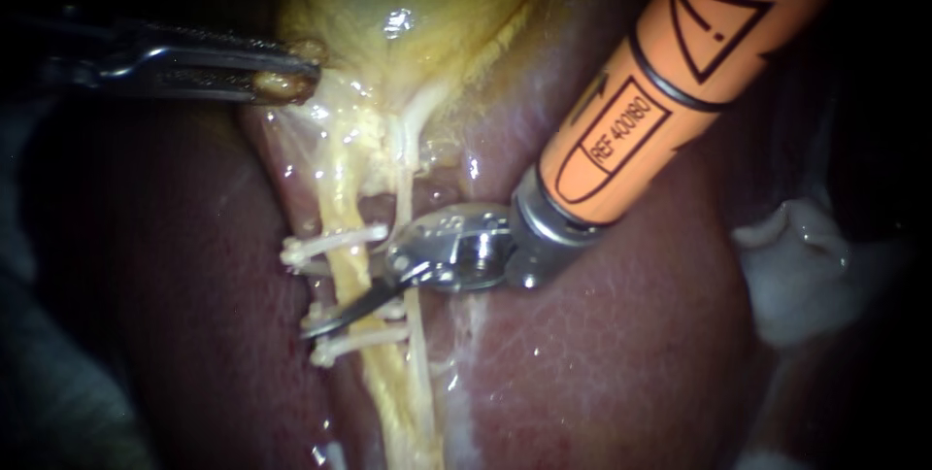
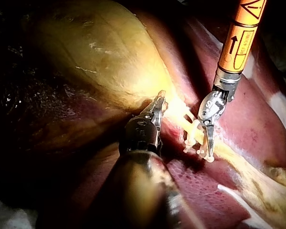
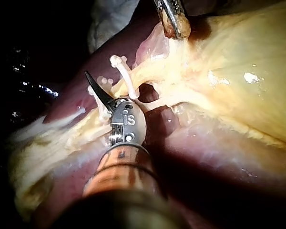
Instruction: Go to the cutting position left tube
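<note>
Right instrument (image 1: 342,315) is nearest, its tip laid crosswise over the left tube (image 1: 335,203) in the gap between the upper clip (image 1: 335,242) and the lower clips (image 1: 364,339). Spread or closed, I cannot tell. The tube runs on up to the gallbladder (image 1: 417,4), where the left instrument (image 1: 286,80) is clamped on its edge, well apart.

gallbladder (image 1: 417,4) up at 12, left instrument (image 1: 286,77) on its edge at 10, right instrument (image 1: 335,319) in from 2, crossing the left tube (image 1: 335,203) between clips (image 1: 340,240) at 7.
</note>
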Controlling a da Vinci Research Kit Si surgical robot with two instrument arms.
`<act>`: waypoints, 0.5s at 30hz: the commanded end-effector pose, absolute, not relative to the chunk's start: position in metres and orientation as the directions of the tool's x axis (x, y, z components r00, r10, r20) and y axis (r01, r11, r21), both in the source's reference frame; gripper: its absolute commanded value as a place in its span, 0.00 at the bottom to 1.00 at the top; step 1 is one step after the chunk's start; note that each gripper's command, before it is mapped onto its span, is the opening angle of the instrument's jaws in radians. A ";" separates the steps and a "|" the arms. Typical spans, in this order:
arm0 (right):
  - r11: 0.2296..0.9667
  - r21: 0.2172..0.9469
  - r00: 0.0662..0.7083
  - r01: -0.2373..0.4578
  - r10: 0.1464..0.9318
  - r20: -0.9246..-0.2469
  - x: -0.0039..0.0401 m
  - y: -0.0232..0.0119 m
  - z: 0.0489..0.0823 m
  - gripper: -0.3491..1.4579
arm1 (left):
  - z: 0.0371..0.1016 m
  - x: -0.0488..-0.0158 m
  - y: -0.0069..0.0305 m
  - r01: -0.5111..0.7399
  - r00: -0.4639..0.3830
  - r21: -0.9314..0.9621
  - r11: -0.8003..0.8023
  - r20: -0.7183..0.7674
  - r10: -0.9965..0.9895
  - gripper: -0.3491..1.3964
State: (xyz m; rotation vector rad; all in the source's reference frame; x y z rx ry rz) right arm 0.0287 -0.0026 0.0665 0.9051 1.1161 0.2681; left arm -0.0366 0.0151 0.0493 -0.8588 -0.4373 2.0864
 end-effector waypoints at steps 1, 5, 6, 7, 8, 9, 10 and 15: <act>0.624 0.745 0.447 0.236 0.611 -0.654 0.0290 -0.0025 0.0664 0.92 | 0.0493 -0.0366 0.0151 -0.560 -0.432 -0.566 -0.605 -0.423 0.796 0.00; 0.621 0.749 0.439 0.233 0.620 -0.650 0.0298 -0.0024 0.0664 0.92 | 0.0493 -0.0366 0.0151 -0.560 -0.432 -0.566 -0.605 -0.423 0.796 0.00; 0.617 0.753 0.438 0.231 0.625 -0.646 0.0299 -0.0025 0.0664 0.92 | 0.0493 -0.0366 0.0151 -0.560 -0.432 -0.566 -0.605 -0.423 0.796 0.00; 0.613 0.756 0.434 0.230 0.631 -0.643 0.0301 -0.0025 0.0663 0.92 | 0.0493 -0.0366 0.0151 -0.560 -0.432 -0.566 -0.605 -0.423 0.796 0.00; 0.608 0.760 0.433 0.228 0.636 -0.639 0.0301 -0.0025 0.0662 0.92 | 0.0493 -0.0366 0.0151 -0.560 -0.432 -0.566 -0.605 -0.423 0.796 0.00; 0.604 0.764 0.429 0.228 0.642 -0.635 0.0301 -0.0026 0.0660 0.93 | 0.0493 -0.0366 0.0151 -0.560 -0.432 -0.566 -0.605 -0.423 0.796 0.00; 0.594 0.771 0.424 0.227 0.653 -0.628 0.0302 -0.0026 0.0658 0.93 | 0.0493 -0.0366 0.0151 -0.560 -0.432 -0.566 -0.605 -0.423 0.796 0.00; 0.564 0.791 0.412 0.238 0.679 -0.608 0.0303 -0.0025 0.0641 0.95 | 0.0493 -0.0366 0.0151 -0.560 -0.432 -0.566 -0.605 -0.423 0.796 0.00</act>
